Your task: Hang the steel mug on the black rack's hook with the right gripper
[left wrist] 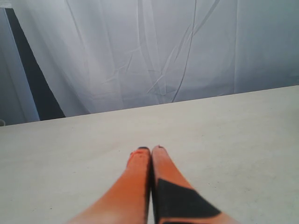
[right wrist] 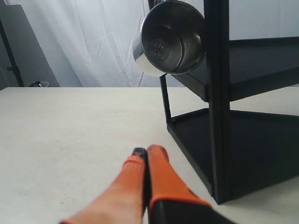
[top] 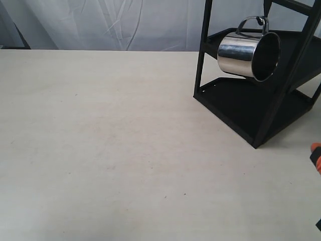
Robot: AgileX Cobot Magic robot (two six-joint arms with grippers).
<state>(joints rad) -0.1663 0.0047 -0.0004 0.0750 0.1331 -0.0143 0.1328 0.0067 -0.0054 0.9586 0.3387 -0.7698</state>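
Observation:
The steel mug [top: 248, 54] hangs by its looped handle from the hook [top: 260, 20] on the black rack [top: 261, 95], its open mouth tilted toward the front right. From the right wrist view the mug [right wrist: 168, 37] shows its open mouth and inside, high beside a rack post [right wrist: 217, 93]. My right gripper [right wrist: 147, 151] is shut with nothing between its orange pads, high over the table and well short of the rack. Only an orange tip of it [top: 315, 148] shows at the exterior view's right edge. My left gripper [left wrist: 150, 150] is also shut and empty over bare table.
The pale table [top: 100, 140] stretches left and forward of the rack. A white curtain [top: 125, 22] hangs behind it. The rack's slanted lower tray [top: 235, 103] reaches toward the table's middle.

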